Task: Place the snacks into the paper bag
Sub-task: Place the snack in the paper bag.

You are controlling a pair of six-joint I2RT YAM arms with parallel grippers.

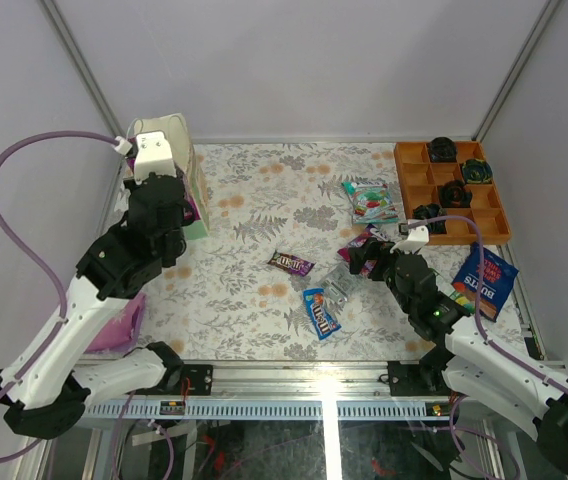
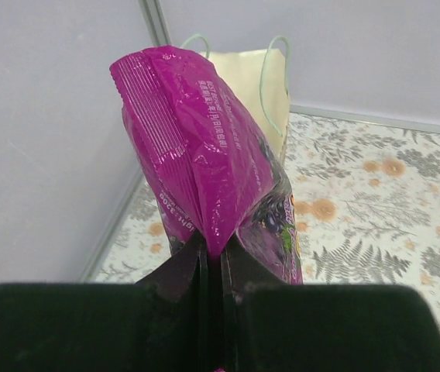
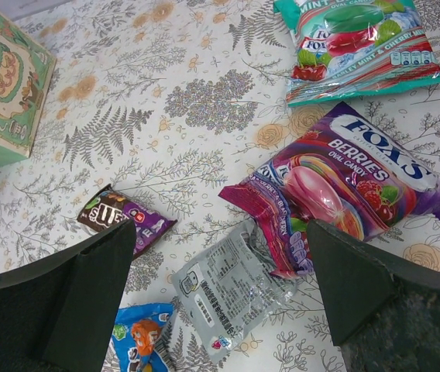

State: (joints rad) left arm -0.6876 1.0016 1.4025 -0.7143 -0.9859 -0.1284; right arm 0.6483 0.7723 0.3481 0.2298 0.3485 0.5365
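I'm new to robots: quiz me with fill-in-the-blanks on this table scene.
The left gripper is ____ on the magenta packet.
The right gripper hangs ____ above the silver wrapper.
The paper bag stands in the far ____ corner.
Missing words: shut; open; left.

Noted: purple bag (image 3: 359,174) just ahead of right gripper (image 3: 221,240) read "FOX'S BERRIES OVAL CANDY"; green bag (image 3: 359,39) beyond it, "FOX'S", "MINT & CHERRY"; blue crisp bag (image 1: 486,280) to gripper's right, "BURTS".
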